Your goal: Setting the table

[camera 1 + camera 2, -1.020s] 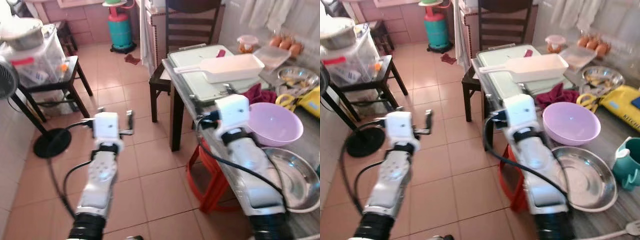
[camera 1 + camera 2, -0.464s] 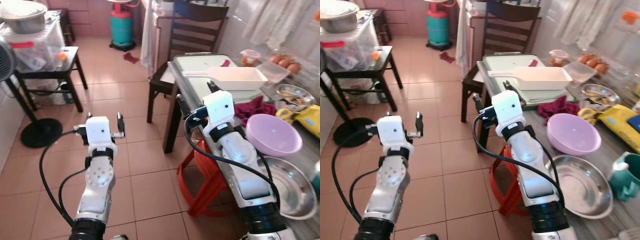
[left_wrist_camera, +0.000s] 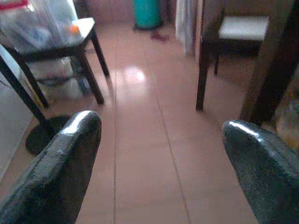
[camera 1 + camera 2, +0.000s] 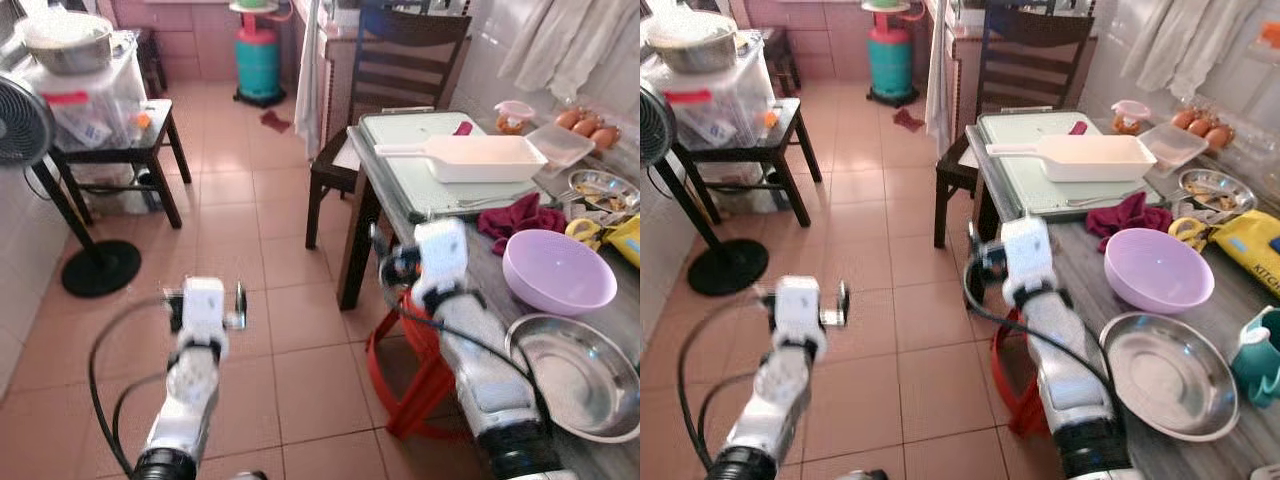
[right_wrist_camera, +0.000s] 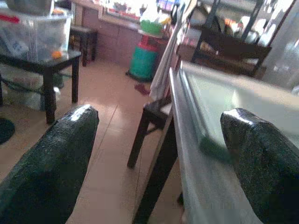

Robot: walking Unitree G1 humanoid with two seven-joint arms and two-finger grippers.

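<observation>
I have both claws spread wide with nothing between the fingers. My right claw [image 4: 385, 262] sits at the near edge of the surface [image 4: 478, 262]; my left claw [image 4: 205, 297] hangs out over the tiled floor [image 4: 240, 250], well apart from any dish.

Just beyond and to the right of the right claw lies the pink plastic bowl [image 4: 558, 272], and nearer me the steel basin [image 4: 578, 372], its rim touching or just beside the bowl. Straight ahead of that claw, farther along, a white scoop-shaped tray [image 4: 480, 157] rests on a pale green board [image 4: 430, 180].

I judge the pink bowl light and a little flexible; pinching its rim should do. The steel basin looks stiffer, heavier and slick, so I would grip the rolled rim squarely. A teal jug [image 4: 1260, 355] sits at the far right, cut off by the frame.

The eggs [image 4: 1200, 125] and the small steel dish [image 4: 1215, 188] are blurred, and I cannot make out what that dish holds. The head pictures are smeared around my arms.
</observation>
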